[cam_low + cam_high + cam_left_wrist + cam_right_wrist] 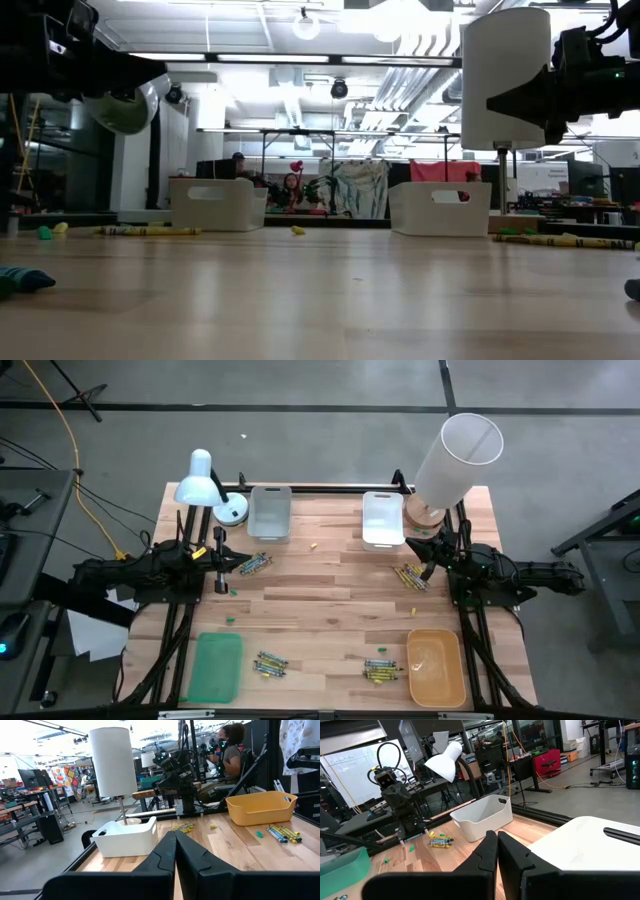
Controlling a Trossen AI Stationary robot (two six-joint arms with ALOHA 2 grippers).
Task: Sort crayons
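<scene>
While both end effectors, left (222, 563) and right (428, 567), sit shut and empty, crayons (410, 577) need opened fingers lowered squarely over one stick.

Worktop (320, 610): pale wood planks. One grey bin, one white bin (270, 512) (383, 518). Green tray (217, 666), orange-yellow tray (435, 666). Crayons (271, 663): yellow, green, blue-teal, grey. White lamp (200, 480). Arms dark.
</scene>
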